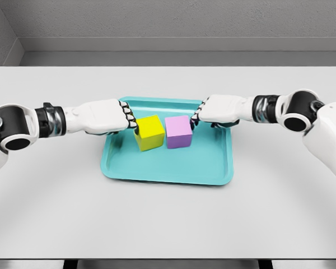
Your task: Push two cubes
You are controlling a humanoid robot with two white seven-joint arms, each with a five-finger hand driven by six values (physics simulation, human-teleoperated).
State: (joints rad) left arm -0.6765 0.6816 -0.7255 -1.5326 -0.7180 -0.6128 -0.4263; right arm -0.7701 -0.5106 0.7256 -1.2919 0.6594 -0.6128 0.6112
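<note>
From the head camera, two white arms reach in over a pale grey table (168, 224) and meet across a teal tray (173, 171) that sits at its centre, in a scene rendered by a simulator. The left hand (103, 116) comes in from the left edge with its knuckles forward and its dark-tipped fingers (130, 120) curled together, holding nothing, pressed against the outer left face of a yellow cube (149, 132). The right hand (221, 109) mirrors it from the other side, fingers likewise folded into a loose fist and empty, their tips at the upper right corner of a purple cube (178, 131); whether they touch it or stop just short is hard to tell at this size. Both cubes stand upright on the tray floor toward its far half, side by side, the yellow one turned slightly askew and the purple one squarer to the tray's edges, their inner faces touching or very nearly so. The closed fists appear to be chosen to give blunt, flat surfaces for shoving rather than gripping, and each hand is set on the outside of its own cube so that force runs inward along the line between them. Judged from this arrangement, the push looks close to complete, with little gap left to close between the two blocks.
</note>
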